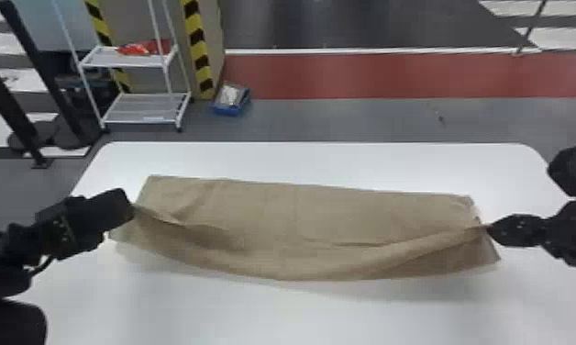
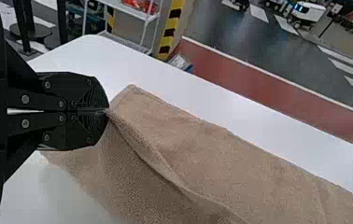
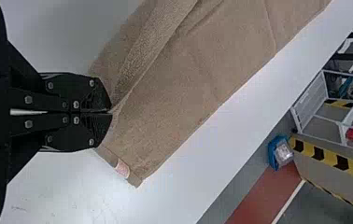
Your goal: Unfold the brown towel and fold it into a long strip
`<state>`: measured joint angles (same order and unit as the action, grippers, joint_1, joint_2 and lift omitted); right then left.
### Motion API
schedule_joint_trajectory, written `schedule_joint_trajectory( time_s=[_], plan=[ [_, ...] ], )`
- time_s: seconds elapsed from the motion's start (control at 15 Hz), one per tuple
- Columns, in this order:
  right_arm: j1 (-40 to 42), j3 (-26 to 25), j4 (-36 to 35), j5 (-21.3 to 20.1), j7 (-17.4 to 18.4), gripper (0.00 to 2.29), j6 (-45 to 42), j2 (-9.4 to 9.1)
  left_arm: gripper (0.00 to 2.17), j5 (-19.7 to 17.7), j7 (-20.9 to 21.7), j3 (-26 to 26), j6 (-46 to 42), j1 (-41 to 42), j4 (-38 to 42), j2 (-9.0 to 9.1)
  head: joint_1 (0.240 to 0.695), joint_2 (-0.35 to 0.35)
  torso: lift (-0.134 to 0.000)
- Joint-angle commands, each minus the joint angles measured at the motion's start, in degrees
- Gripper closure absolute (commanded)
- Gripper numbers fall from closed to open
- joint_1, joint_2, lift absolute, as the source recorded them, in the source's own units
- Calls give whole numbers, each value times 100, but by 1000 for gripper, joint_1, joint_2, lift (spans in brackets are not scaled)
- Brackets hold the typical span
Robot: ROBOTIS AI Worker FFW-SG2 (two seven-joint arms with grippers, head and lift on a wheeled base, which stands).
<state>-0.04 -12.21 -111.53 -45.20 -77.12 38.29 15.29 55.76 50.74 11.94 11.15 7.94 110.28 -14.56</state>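
In the head view my left gripper [image 1: 130, 210] is shut on the left end of the brown towel [image 1: 264, 211], and my right gripper [image 1: 489, 228] is shut on its right end. The towel lies wide across the white table, its near part raised between the grippers in a sagging fold with a shadow beneath. In the left wrist view the left gripper [image 2: 106, 111] pinches a ridge of the towel [image 2: 202, 149]. The right wrist view has the right gripper [image 3: 111, 112] pinching the towel [image 3: 188, 88], with a small pale label at that end.
The white table [image 1: 301, 316] extends in front of and behind the towel. Beyond its far edge stand a white shelf rack [image 1: 140, 108] and a blue box [image 1: 231, 98] on the floor, at the back left.
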Motion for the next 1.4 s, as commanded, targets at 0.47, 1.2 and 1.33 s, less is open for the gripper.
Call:
schedule_joint_trajectory(
  time_s=[0.47,1.2,1.33],
  plan=[
    [-1438,298,1811,-429,75,2256,17,18,2145,629,-73,-553,111,-1638,-1914,-12,695,13,-114],
    [-2000,553,2435,-772,145,2159,52,62,2145,778,-214,-790,94,-2323,-2828,-39,695,0,-114],
    [-1992,579,2435,-763,470,1679,158,-17,1973,708,-460,-781,94,-2244,-2819,-39,695,0,-114]
  ],
)
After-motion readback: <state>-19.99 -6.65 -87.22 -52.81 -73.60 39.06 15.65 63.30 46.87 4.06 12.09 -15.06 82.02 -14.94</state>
